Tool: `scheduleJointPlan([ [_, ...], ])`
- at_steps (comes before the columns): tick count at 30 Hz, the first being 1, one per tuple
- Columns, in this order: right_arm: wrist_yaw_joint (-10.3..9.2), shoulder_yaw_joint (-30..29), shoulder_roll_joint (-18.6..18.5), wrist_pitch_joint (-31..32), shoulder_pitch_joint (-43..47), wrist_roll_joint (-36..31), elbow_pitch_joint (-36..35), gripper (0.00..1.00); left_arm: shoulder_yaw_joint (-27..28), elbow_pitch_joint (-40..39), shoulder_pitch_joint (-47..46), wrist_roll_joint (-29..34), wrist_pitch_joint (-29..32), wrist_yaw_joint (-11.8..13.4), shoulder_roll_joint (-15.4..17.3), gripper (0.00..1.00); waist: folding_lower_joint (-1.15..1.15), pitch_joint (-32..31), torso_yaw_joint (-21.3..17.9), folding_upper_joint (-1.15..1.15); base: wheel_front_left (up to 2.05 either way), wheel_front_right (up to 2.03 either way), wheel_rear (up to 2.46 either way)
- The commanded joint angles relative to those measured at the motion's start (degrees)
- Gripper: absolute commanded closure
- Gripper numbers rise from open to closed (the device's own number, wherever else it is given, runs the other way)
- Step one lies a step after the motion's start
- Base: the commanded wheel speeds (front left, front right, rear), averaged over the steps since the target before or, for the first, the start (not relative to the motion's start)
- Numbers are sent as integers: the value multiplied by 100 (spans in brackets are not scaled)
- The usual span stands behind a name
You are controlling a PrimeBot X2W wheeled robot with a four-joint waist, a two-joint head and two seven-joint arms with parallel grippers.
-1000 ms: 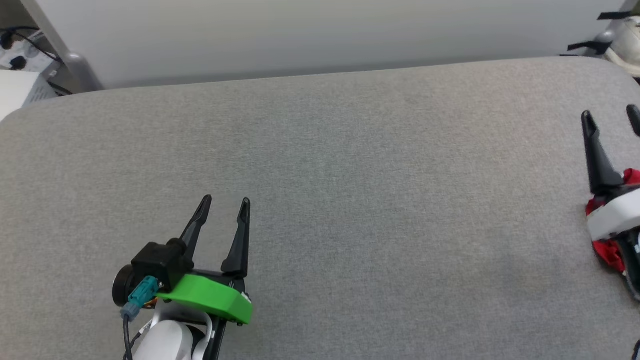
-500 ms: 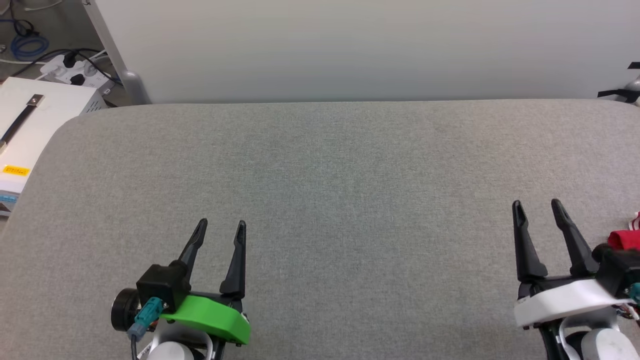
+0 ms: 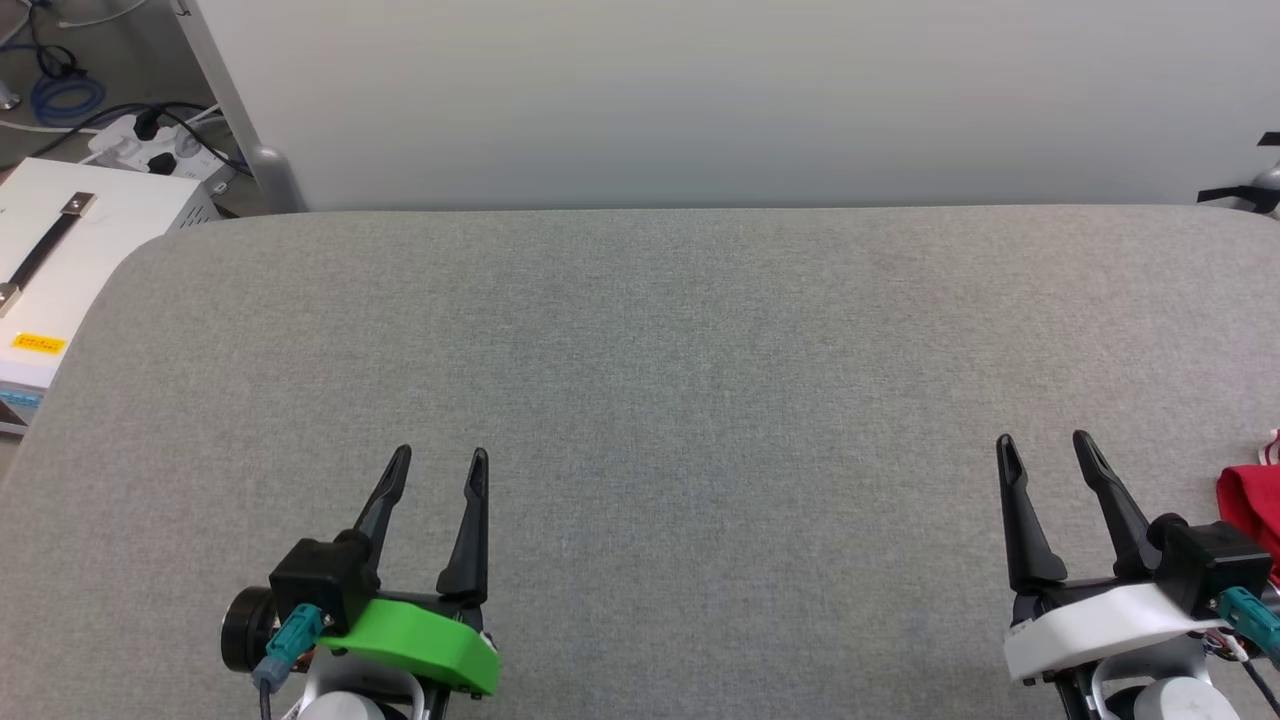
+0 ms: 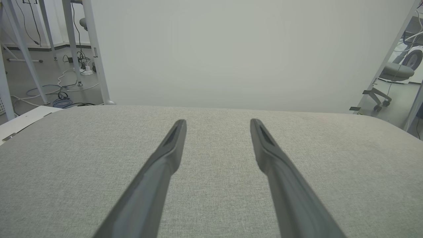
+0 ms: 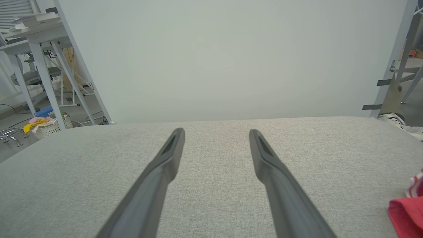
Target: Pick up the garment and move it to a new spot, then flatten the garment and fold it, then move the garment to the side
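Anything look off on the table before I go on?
Nothing spilled or damaged. The garment lies far right on the table, just right of the open right claw, mostly cut off in the head view. The left claw is open, empty.

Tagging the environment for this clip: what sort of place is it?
Probably a robotics lab: a grey fabric-covered worktable backed by a plain white partition panel, a white power strip with black plugs on the floor, and a grey wheeled office chair.

Matt grey woven cloth covers the table [image 3: 640, 350]; the garment [image 3: 1248, 505] is cloth.
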Motion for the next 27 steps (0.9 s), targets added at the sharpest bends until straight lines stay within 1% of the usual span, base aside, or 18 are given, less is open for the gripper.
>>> scheduleJointPlan([
  [1, -4, 8, -11, -41, 24, -20, 22, 0, 42, 23, 80, 55, -32, -35, -43, 0, 0, -12, 7, 0, 0, 0, 0],
  [16, -4, 98, -7, -75, -12, 61, 88, 0, 229, 49, 113, 181, -32, -146, -173, 0, 0, -32, 29, 0, 0, 0, 0],
  [17, 0, 91, -2, -22, 0, 8, 81, 100, 216, 42, 32, 126, 1, -107, -147, 100, 0, -32, 29, 0, 0, 0, 0],
  [27, 0, 78, 13, 61, 1, -67, 54, 100, 232, -1, 35, 185, 88, -68, -149, 100, 0, -37, 24, 0, 0, 0, 0],
])
